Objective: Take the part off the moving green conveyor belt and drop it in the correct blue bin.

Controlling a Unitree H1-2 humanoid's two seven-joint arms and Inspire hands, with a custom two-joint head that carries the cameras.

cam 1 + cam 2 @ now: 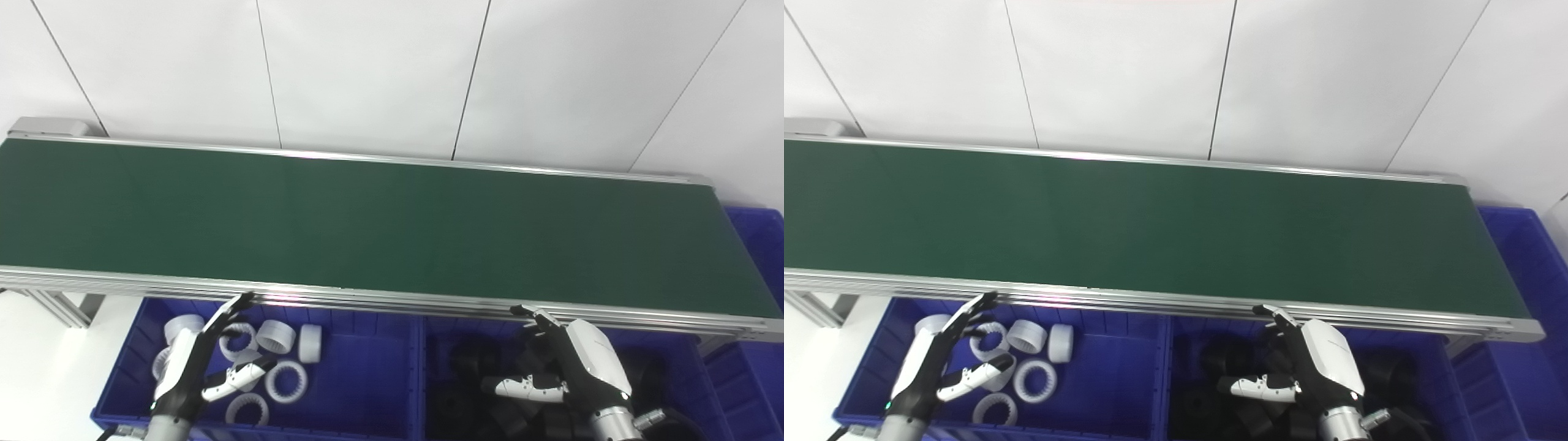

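Left eye view shows the long green conveyor belt (367,220) with no part on it. At seven o'clock, the left hand (196,361) hovers wide, holding nothing, over the blue plastic bin (361,392) of white toothed rings (286,380). At five o'clock, the right hand (566,367), fingers spread and holding nothing, hangs over the neighbouring blue bin (680,361) of black parts (465,361).

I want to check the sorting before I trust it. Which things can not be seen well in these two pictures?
- Black parts in the right bin, both views: dark on dark, and the right hand covers some; shapes and count unclear.
- White rings in the left bin: the left hand covers several.
- Both bins: near sides cut by the bottom edge.
- Conveyor belt: left end cut by the edge.
- Third bin at right: contents out of view.
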